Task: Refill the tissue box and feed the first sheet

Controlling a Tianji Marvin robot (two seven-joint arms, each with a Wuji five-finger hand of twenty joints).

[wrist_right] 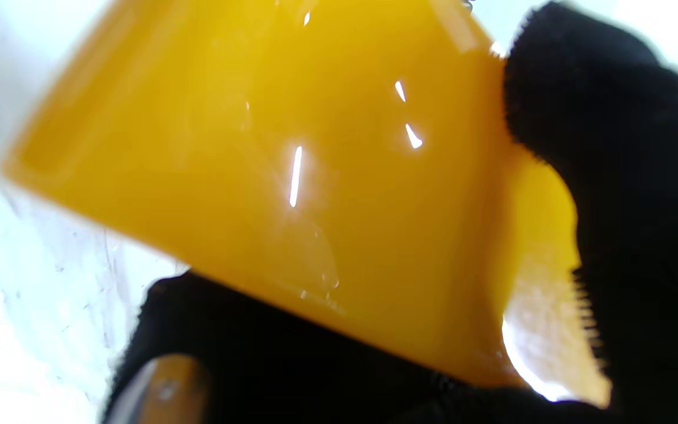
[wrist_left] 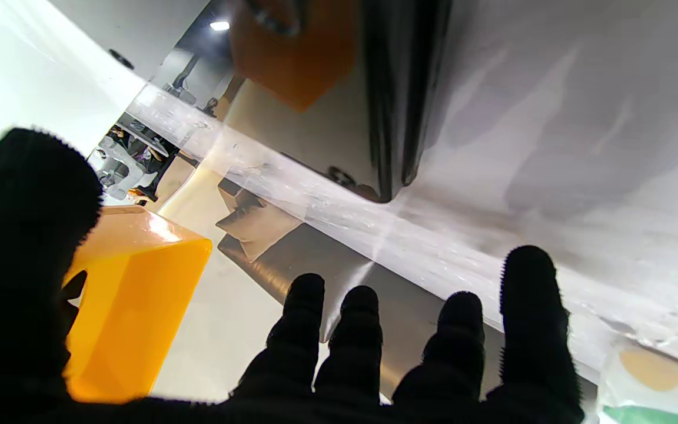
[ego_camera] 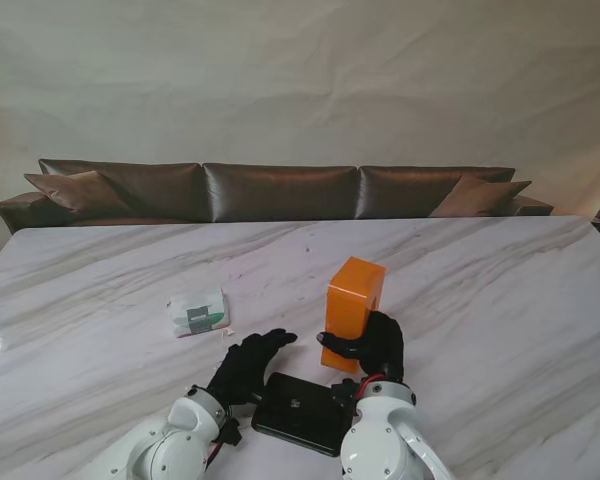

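An orange tissue box (ego_camera: 353, 300) (wrist_left: 133, 306) (wrist_right: 292, 176) is held up off the table, near the front middle. My right hand (ego_camera: 375, 345) is shut on its lower part, black-gloved fingers (wrist_right: 621, 147) wrapped around both sides. A white and green tissue pack (ego_camera: 198, 312) (wrist_left: 651, 383) lies flat to the left, apart from both hands. My left hand (ego_camera: 248, 365) (wrist_left: 339, 365) hovers open between the pack and the box, fingers spread and holding nothing. A flat black piece (ego_camera: 300, 410) (wrist_left: 398, 88) lies nearest to me between the two arms.
The white marble table (ego_camera: 480, 290) stretches wide on both sides. A brown leather sofa (ego_camera: 280, 190) runs behind its far edge.
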